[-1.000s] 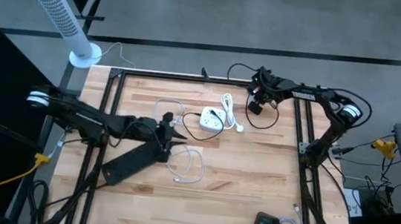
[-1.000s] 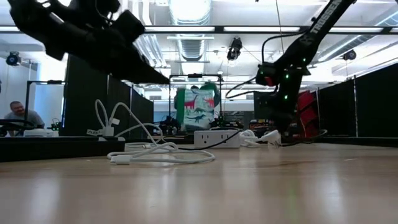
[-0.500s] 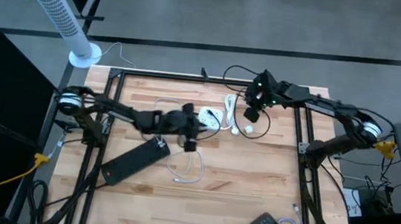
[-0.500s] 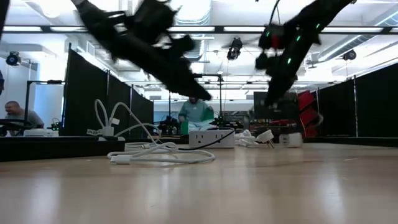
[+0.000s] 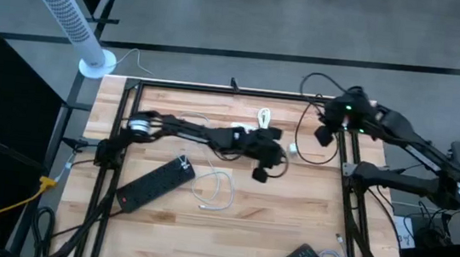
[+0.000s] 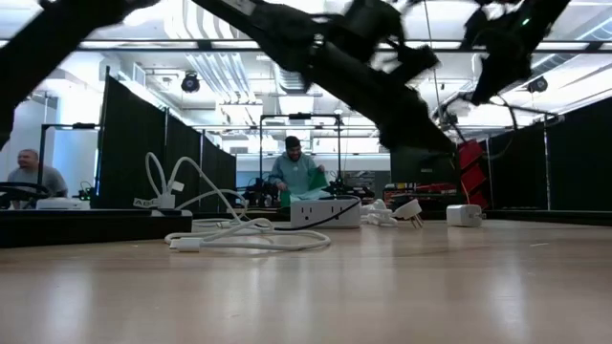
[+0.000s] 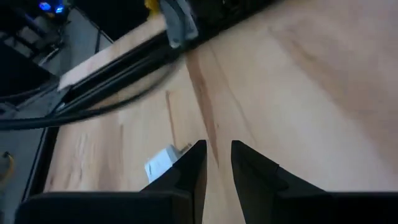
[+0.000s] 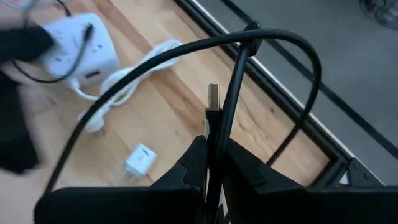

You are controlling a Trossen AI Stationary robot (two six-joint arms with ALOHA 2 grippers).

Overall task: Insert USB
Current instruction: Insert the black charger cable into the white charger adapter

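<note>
Over the surface's two o'clock corner, right gripper (image 8: pixel 211 146) is pinching the USB plug (image 8: pixel 212 99); next, aligning it with the hub (image 8: pixel 81 53) port.

No legible text or labels.

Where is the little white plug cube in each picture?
High view: the plug cube lies mid-table, just right of the left arm's tip.
Low view: on the table at the right.
Left wrist view: near the bottom, left of the fingers.
Right wrist view: lower left, beside the USB plug.
Shared landmark: the white power box, to its left in the low view.
</note>
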